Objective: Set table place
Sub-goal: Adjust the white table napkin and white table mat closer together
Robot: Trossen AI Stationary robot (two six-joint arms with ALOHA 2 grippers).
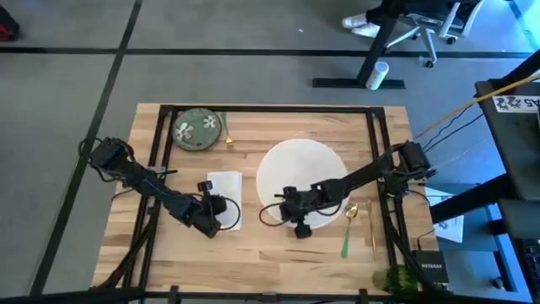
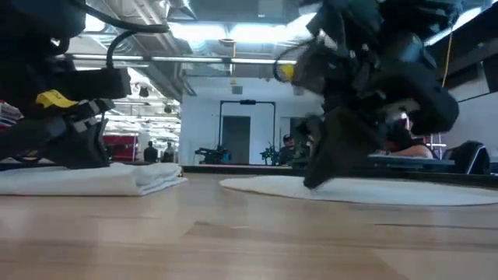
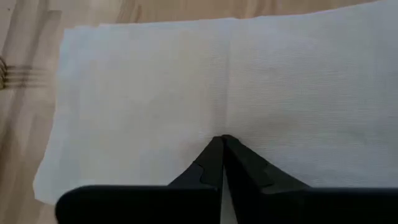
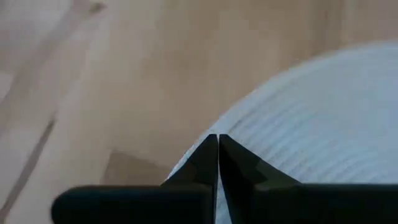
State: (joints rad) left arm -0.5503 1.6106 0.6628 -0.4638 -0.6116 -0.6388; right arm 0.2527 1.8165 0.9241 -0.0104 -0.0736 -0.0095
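Observation:
The white napkin (image 1: 226, 187) lies folded flat on the wooden table (image 1: 278, 262), left of the large white placemat (image 1: 302, 165). My left gripper (image 3: 222, 138) is shut, its tips down on the napkin's near part. My right gripper (image 4: 217, 135) is also shut, at the placemat's near left rim. The green flowered dish (image 1: 196, 131) sits at the far left with a gold fork (image 1: 228, 133) beside it. A green-handled spoon (image 1: 348, 230) and a knife (image 1: 372, 235) lie right of the placemat. The green tumbler (image 1: 395, 279) stands at the near right corner. My left gripper rests its shut fingertips on the napkin's top layer (image 3: 224, 127), slanting down from the table's left. The napkin lies flat on the table. My right gripper sets its shut fingertips on the placemat's near left rim (image 4: 233, 127), slanting down from the right. The placemat lies flat on the table.
Black frame bars (image 1: 156, 160) run along the table's left, far and right sides. Bare wood lies in front of the placemat and napkin. Beyond the table are a desk base and an office chair (image 1: 413, 25).

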